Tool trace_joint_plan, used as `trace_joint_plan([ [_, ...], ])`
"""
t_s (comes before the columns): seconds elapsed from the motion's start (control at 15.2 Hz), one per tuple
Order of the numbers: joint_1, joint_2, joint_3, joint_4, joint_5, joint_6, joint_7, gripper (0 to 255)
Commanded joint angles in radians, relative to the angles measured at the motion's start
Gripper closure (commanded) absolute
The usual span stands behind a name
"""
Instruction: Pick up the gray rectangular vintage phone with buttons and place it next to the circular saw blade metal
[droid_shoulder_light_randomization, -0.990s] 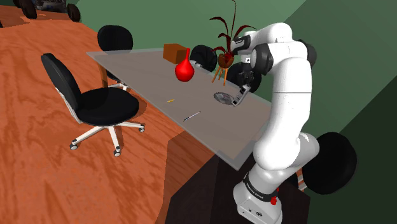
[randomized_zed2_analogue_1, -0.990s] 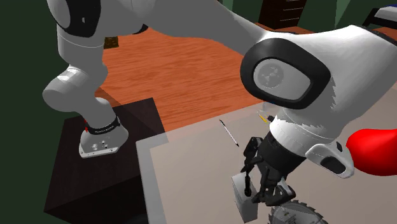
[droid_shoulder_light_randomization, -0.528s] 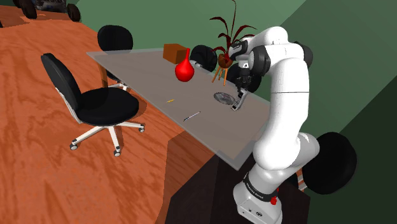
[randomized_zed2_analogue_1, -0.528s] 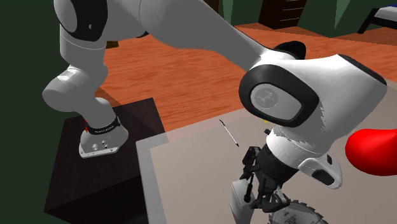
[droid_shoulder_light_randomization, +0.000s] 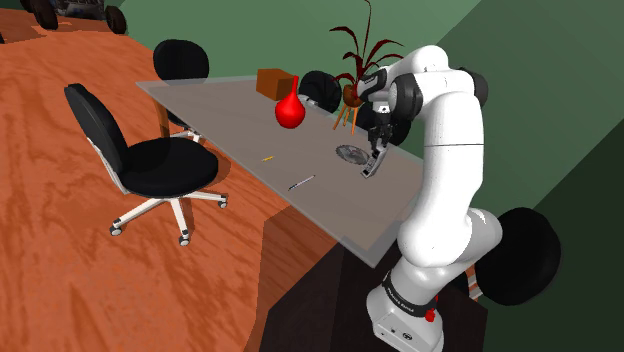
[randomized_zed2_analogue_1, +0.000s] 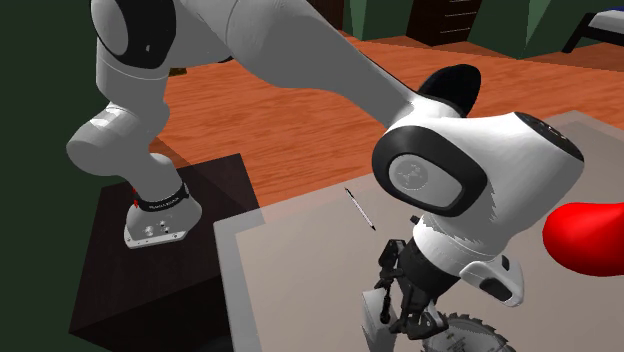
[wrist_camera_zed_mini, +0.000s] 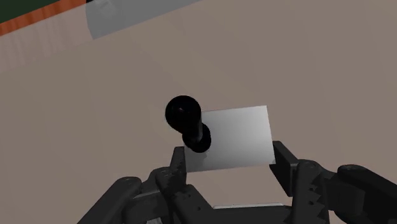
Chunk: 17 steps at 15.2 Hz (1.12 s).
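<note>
The grey rectangular phone (wrist_camera_zed_mini: 236, 132) with a black knob on its face sits clasped between my gripper's (wrist_camera_zed_mini: 229, 160) two black fingers (wrist_camera_zed_mini: 179, 159). In the shoulder view the gripper (droid_shoulder_light_randomization: 375, 158) points down low over the grey table (droid_shoulder_light_randomization: 240, 120), holding the phone (droid_shoulder_light_randomization: 369, 169) just beside the round saw blade (droid_shoulder_light_randomization: 350, 153). In the second exterior view the phone (randomized_zed2_analogue_1: 371, 326) hangs from the gripper (randomized_zed2_analogue_1: 403, 312) right beside the toothed blade (randomized_zed2_analogue_1: 466, 336), at or just above the tabletop; I cannot tell if it touches.
On the table stand a red vase (droid_shoulder_light_randomization: 289, 112), a brown box (droid_shoulder_light_randomization: 276, 82) and a potted plant (droid_shoulder_light_randomization: 353, 62). A thin pen (droid_shoulder_light_randomization: 300, 183) and a small yellow piece (droid_shoulder_light_randomization: 267, 158) lie nearer the edge. A black office chair (droid_shoulder_light_randomization: 150, 158) stands beside the table.
The gripper has come down with the phone toward the tabletop beside the saw blade, and the wrist has swung over it. The fingers stay shut on the phone.
</note>
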<state>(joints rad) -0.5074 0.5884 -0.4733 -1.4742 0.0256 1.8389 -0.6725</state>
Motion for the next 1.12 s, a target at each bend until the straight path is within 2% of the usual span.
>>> trace_joint_plan([
  [0.0, 0.000, -0.001, 0.000, -0.001, 0.000, 0.001, 0.000, 255],
  [0.13, 0.000, -0.001, 0.000, -0.001, 0.000, 0.001, 0.000, 255],
  [0.2, 0.000, 0.000, 0.000, -0.001, 0.000, 0.001, 0.000, 0],
  [0.53, 0.000, -0.001, 0.000, -0.001, 0.000, 0.001, 0.000, 0],
  [0.79, -0.002, 0.000, 0.000, 0.128, -0.001, -0.127, 0.001, 0],
  [1.06, -0.002, 0.000, -0.001, 0.128, -0.001, -0.127, 0.001, 0],
])
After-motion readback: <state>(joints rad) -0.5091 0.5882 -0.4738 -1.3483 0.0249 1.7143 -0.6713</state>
